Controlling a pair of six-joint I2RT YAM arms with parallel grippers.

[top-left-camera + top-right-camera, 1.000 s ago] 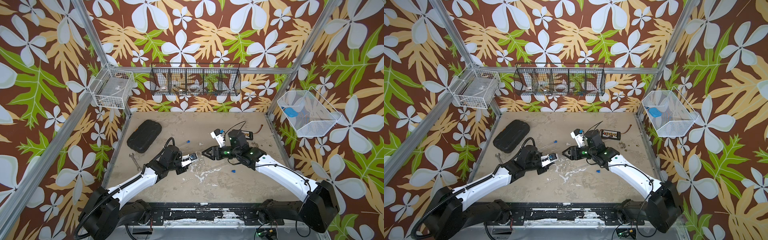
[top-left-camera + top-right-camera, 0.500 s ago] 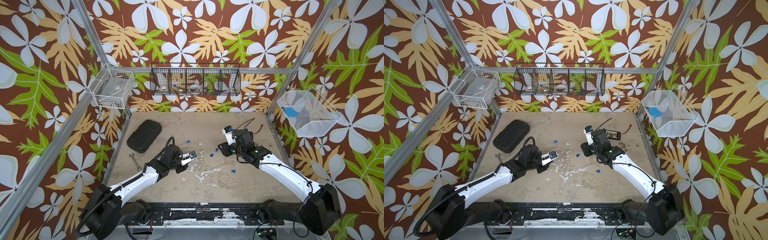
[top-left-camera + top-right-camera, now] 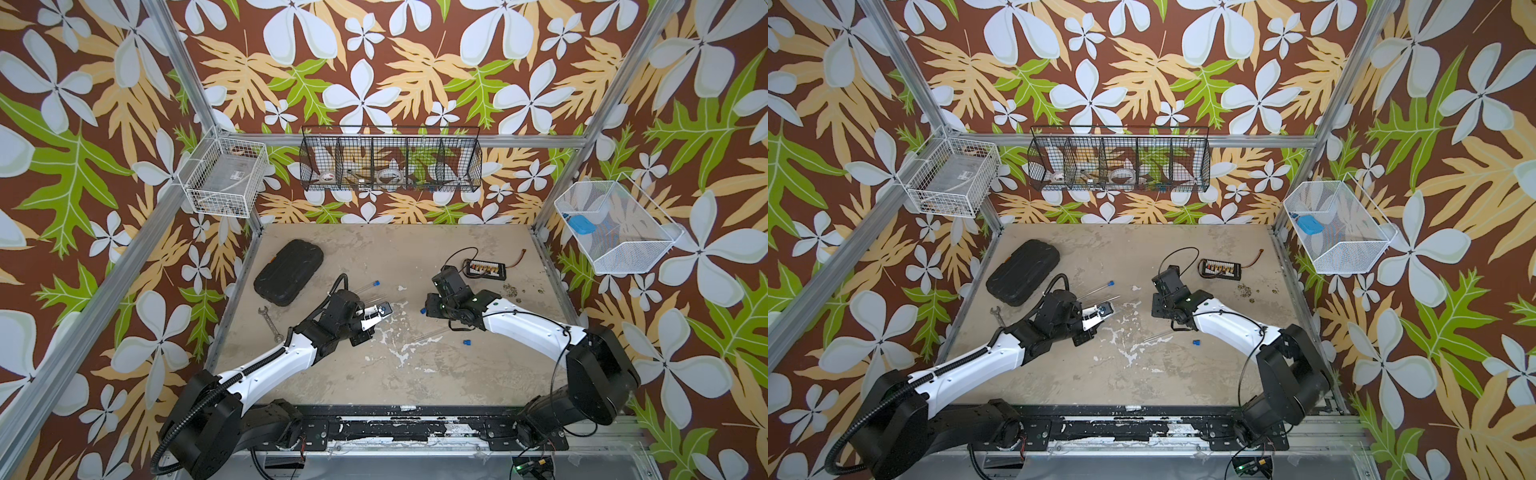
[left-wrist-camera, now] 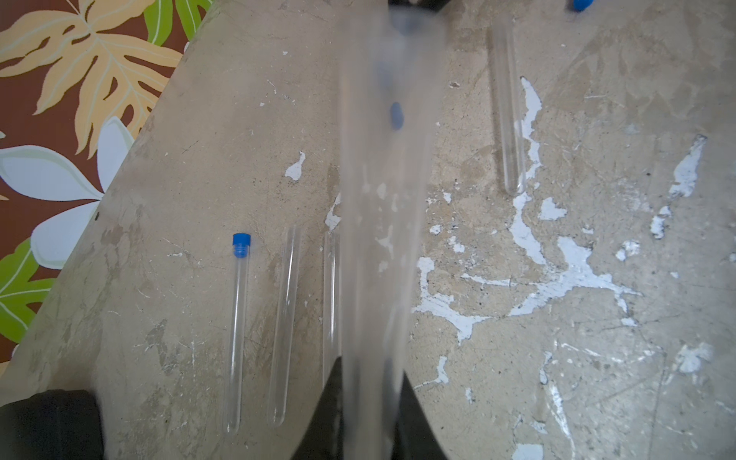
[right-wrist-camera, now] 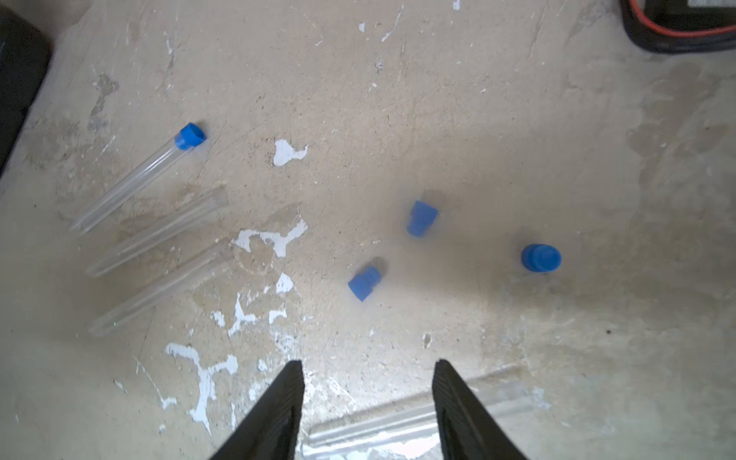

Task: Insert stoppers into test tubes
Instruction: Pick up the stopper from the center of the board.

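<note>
Clear plastic, smeared by closeness, fills the middle of the left wrist view: the held tube [image 4: 382, 239], clamped at its lower end in the left pincer [image 4: 372, 418], whose jaws press together on it; its upper end runs out of the picture, so whether it is plugged I cannot tell. Nearest the black case [image 3: 289, 272] lies the capped tube [image 4: 237, 326], its stopper [image 4: 241, 243] seated in the mouth; just beyond it, farther from the case, two bare tubes [image 4: 284, 318] lie side by side, the second half hidden behind the held tube. Farther again from the case, three loose stoppers [image 5: 422, 219] lie apart from one another on the counter [image 3: 395, 374]; the right pincer [image 5: 368, 374] hangs just short of them, jaws apart, nothing between them. Under its fingers [image 5: 286, 398] a lone tube [image 5: 398, 422] shows blurred and cut off by the picture's edge; a fourth stopper [image 3: 467, 342] lies just past it, farthest from the case. The case sits close to the counter's side edge, a wrench [image 3: 269, 322] just beside it along that edge; away from the case, toward the arm bases, bare chipped counter spreads between the two arms.
</note>
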